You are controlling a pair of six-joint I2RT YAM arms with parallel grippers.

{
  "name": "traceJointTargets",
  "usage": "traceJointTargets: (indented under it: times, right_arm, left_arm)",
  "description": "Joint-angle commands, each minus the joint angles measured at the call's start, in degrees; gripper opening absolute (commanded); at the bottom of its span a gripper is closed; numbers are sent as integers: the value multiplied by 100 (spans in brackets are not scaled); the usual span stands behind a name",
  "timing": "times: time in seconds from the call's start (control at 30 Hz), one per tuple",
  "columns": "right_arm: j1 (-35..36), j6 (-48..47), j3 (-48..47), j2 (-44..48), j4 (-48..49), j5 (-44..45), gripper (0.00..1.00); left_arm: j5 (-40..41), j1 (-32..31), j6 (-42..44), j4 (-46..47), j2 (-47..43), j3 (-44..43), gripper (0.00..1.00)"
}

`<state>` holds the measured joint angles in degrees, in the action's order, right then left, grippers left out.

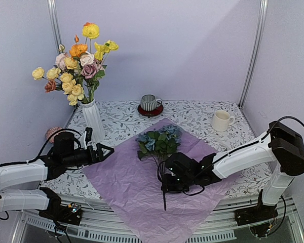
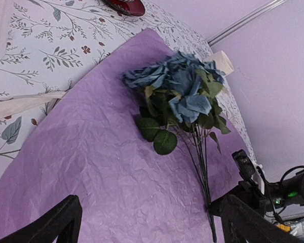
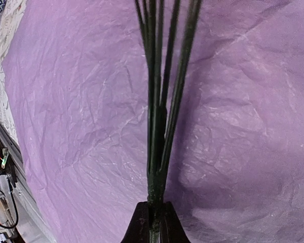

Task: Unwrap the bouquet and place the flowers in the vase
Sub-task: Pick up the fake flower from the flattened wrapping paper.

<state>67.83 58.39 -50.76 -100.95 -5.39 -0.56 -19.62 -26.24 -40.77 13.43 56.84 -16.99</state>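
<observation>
The right gripper [image 3: 153, 215] is clamped tight near the cut ends of the gathered dark green stems [image 3: 154, 126] of a bunch of dusty-blue artificial roses with dark leaves [image 1: 159, 140]. The blooms lie on the large crinkled pink-lilac tissue paper sheet [image 1: 126, 187], which is spread open on the leaf-patterned table [image 1: 121, 119]. The left gripper [image 1: 104, 151] hangs at the sheet's left edge with its jaws spread wide, gripping nothing; just behind it the tall white ribbed vase [image 1: 93, 119] stands upright at the table's back left, holding orange, yellow, pink and cream flowers [image 1: 76, 71], well apart from the blue bunch.
</observation>
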Motion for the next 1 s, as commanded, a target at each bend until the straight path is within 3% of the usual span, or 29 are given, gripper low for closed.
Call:
traceJointTargets:
  times: [0.0, 0.2, 0.47, 0.6, 0.7, 0.97]
  right_arm:
    - [28, -3, 12, 415, -184, 520, 3]
    - [28, -162, 521, 1455, 721, 1155, 4]
    - [28, -1158, 795, 2419, 1709, 1774, 4]
    - [29, -1912, 1010, 2843, 2490, 1606, 5]
    - [29, -2391, 1164, 2989, 3025, 1307, 7]
    - [35, -2973, 1125, 2892, 3842, 165, 8]
  left_arm:
    - [-290, -166, -89, 153, 56, -191, 97]
    - [-611, -587, -264, 226, -75, -438, 96]
    - [-207, -1576, -544, 1486, -448, -355, 94]
    - [20, -1913, -583, 2388, -219, -378, 89]
    - [341, -2317, -281, 3097, 42, -459, 78]
    - [860, -2983, 361, 3834, 581, -946, 68]
